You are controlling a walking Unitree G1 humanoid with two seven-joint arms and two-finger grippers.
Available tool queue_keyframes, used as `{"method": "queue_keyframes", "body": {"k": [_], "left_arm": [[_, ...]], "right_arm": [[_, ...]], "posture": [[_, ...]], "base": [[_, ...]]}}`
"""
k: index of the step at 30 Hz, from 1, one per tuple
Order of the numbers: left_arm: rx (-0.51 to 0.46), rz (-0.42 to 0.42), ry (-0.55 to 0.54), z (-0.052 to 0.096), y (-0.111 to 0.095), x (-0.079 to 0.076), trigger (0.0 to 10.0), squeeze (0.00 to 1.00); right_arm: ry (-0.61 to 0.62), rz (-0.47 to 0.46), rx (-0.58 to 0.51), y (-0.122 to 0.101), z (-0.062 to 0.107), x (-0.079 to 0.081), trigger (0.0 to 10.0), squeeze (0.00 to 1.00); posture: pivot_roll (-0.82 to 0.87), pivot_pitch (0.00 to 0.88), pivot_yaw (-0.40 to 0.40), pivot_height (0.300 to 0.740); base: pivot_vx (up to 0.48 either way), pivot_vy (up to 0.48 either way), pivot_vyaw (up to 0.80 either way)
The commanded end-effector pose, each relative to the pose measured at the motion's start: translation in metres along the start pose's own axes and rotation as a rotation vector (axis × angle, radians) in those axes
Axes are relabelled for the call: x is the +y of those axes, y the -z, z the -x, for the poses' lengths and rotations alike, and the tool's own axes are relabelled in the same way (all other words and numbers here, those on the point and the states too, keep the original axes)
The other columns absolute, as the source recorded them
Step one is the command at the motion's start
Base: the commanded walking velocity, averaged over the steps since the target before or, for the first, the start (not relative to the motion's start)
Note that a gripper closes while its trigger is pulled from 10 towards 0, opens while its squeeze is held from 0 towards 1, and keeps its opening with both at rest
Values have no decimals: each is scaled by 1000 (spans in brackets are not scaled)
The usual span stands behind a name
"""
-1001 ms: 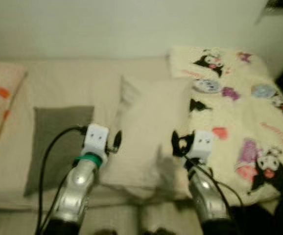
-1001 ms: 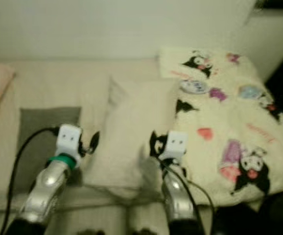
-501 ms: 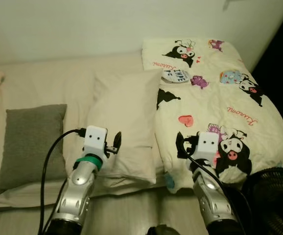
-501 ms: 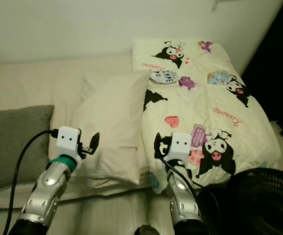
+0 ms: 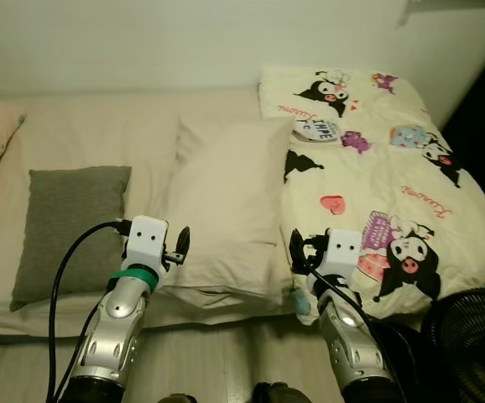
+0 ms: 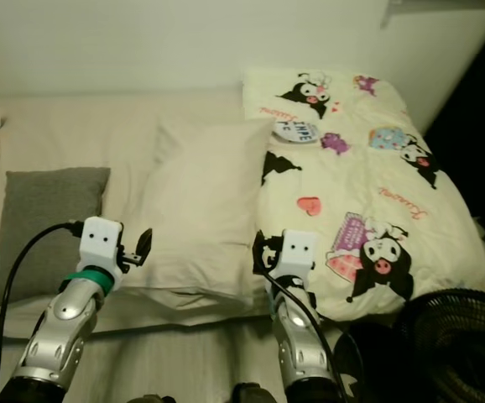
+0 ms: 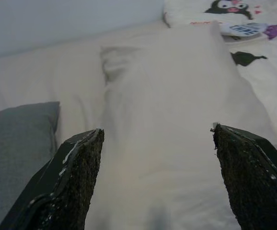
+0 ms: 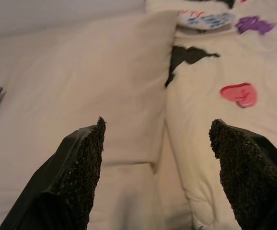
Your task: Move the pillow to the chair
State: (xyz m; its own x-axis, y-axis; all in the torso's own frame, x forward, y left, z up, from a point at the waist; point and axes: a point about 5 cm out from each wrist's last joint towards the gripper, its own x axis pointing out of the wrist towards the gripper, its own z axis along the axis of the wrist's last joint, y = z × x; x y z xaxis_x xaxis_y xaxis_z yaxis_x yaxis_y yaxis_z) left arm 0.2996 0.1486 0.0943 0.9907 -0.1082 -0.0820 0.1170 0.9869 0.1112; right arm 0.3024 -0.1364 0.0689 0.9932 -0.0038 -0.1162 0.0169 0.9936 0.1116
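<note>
Two spread pincers, left pincer [image 5: 182, 243] and right pincer [image 5: 297, 250], flank the seemingly untouched pillow [image 5: 226, 201].

A home bedroom: a bed [image 5: 83, 134] with pillows and a cartoon-print blanket [image 5: 393, 185].

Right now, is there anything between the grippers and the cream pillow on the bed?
Nothing visible. The left gripper and right gripper hang open at the near end of the cream pillow, flanking it. The gray cushion and cartoon blanket lie to either side.
</note>
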Motion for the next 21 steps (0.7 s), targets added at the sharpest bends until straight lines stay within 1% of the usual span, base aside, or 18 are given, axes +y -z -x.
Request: {"method": "queue_keyframes", "body": {"k": [1,4,5,9,12,16,19,21], "left_arm": [[-2,12,0,0,1,-1,10000,0],[-24,57,-4,1,-2,-4,10000,0],[-24,57,-4,1,-2,-4,10000,0],[-29,80,0,1,-3,-5,10000,0],[-31,83,1,1,-4,-5,10000,0],[-33,86,-1,2,-4,-4,10000,0],[-32,91,-3,2,-3,-4,10000,0],[-31,95,-3,2,-3,-4,10000,0]], "right_arm": [[-6,-6,32,6,1,0,10000,0],[-35,5,31,5,0,5,10000,0],[-35,5,31,5,0,5,10000,0],[-41,58,36,6,0,7,10000,0],[-41,59,40,6,0,7,10000,0],[-46,81,45,7,0,7,10000,0],[-55,44,48,8,0,8,10000,0],[-60,43,49,8,1,8,10000,0]], "posture": [[14,55,76,740],[12,55,75,740],[12,55,75,740],[13,59,72,740],[13,59,71,740],[11,60,72,740],[11,60,73,740],[12,61,73,740]], "base": [[0,0,0],[0,0,0],[0,0,0],[0,0,0],[0,0,0],[301,0,800],[311,0,0],[313,0,0]]}}
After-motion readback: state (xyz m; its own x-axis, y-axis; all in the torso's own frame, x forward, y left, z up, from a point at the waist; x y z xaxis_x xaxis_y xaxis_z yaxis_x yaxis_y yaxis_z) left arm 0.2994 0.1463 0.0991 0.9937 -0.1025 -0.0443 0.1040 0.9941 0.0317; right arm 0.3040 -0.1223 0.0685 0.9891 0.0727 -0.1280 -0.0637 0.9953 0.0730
